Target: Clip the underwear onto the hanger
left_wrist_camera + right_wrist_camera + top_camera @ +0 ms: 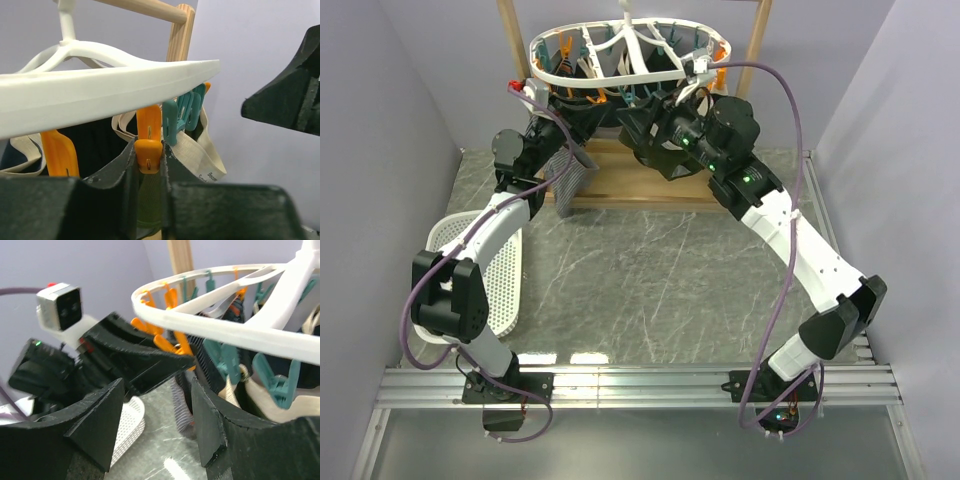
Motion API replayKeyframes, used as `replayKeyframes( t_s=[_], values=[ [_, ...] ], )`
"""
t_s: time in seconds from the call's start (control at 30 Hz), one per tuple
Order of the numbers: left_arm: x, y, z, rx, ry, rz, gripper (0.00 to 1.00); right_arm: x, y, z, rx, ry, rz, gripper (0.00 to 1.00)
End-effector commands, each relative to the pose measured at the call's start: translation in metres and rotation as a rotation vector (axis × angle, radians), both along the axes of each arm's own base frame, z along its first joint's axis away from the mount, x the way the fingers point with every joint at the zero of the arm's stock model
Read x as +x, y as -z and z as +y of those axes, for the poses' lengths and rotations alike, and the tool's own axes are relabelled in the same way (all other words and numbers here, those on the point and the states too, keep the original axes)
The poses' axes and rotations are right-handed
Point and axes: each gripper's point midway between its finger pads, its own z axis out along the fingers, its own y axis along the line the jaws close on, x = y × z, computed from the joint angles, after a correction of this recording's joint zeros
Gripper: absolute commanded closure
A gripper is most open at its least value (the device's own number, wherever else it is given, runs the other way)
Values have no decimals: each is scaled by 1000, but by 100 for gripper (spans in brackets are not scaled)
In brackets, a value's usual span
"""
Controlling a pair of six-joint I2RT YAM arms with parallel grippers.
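Observation:
The white oval hanger (630, 55) hangs from the wooden frame, with orange and teal clips along its ring (100, 85). My left gripper (563, 122) is up under its left rim, shut on an orange clip (148, 150) and squeezing it. The light grey striped underwear (575, 175) hangs straight down below that clip; in the right wrist view (181, 405) its orange-red tag shows low. I cannot tell whether the clip grips it. My right gripper (638, 125) is open and empty (157, 405) under the ring, facing my left gripper (182, 360).
A cream waistband (200, 150) of another garment hangs from teal clips (182, 112). Dark garments fill the ring's middle. The wooden frame's posts (510, 40) and base board (640, 180) stand at the back. A white mesh basket (490, 270) lies at the left.

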Motion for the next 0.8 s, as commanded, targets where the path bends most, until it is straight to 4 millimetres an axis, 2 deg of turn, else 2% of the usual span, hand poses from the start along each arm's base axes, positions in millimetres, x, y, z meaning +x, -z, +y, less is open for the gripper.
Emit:
replayKeyframes(
  t_s=[0.0,0.03,0.17,0.2,0.4,0.6,0.77],
  values=[
    [-19,-27,-1,9,16,-83,88,7,-28,-2,22,55,-76,38],
    [-19,-28,0,10,12,-82,93,8,-27,0,17,61,-79,38],
    [-22,-31,-1,29,7,-85,96,10,-34,9,-1,94,-127,39],
    [-21,-29,-1,35,8,-72,97,13,-30,13,-24,98,-138,39],
    [-25,-35,-2,84,-21,-92,98,22,-23,27,-89,140,-188,39],
    [-33,-34,-5,122,-24,-111,98,26,-25,34,-60,163,-185,36],
    [-38,-35,-8,140,-18,-126,98,38,-26,32,-23,230,-164,36]
  ],
)
